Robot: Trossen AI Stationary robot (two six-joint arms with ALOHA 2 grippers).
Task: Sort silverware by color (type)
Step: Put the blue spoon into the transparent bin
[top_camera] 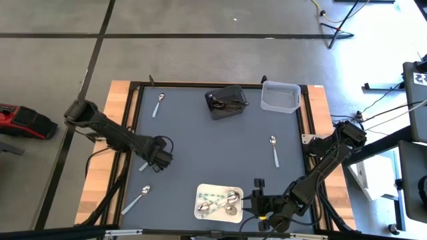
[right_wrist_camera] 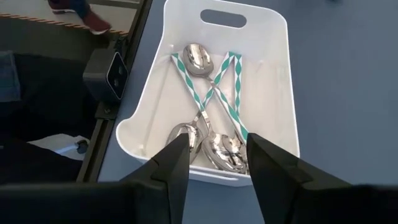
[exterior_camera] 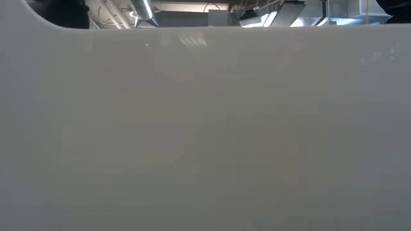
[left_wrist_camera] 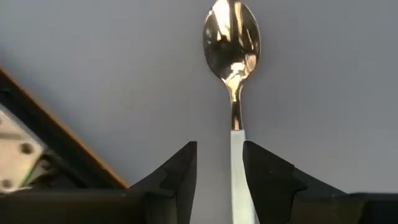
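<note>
My left gripper [top_camera: 148,164] is over the table's left part. In the left wrist view it [left_wrist_camera: 219,168] stands open astride the pale handle [left_wrist_camera: 237,168] of a shiny spoon [left_wrist_camera: 231,43] lying on the dark mat. My right gripper [top_camera: 257,189] hovers open and empty just right of the white bin [top_camera: 200,190] at the near edge. In the right wrist view that bin [right_wrist_camera: 273,74] holds several shiny spoons with teal-striped handles [right_wrist_camera: 208,106]. Three more pale-handled spoons lie flat on the mat: far left [top_camera: 159,105], right of centre [top_camera: 274,151] and near left [top_camera: 137,199]. My left gripper comes at the spoon's handle from above, one finger on either side, and the handle runs on between them. One finger's inner edge [left_wrist_camera: 249,162] lines up with the handle and the other stands apart. Whether either finger touches it, I cannot tell.
A dark bin [top_camera: 225,101] and a clear bin [top_camera: 280,97] stand at the far edge. The mat's wooden border [left_wrist_camera: 56,124] runs close to the left gripper. A white surface [exterior_camera: 205,128] fills the low view. A person's shoe [right_wrist_camera: 93,22] shows on the floor beyond the table.
</note>
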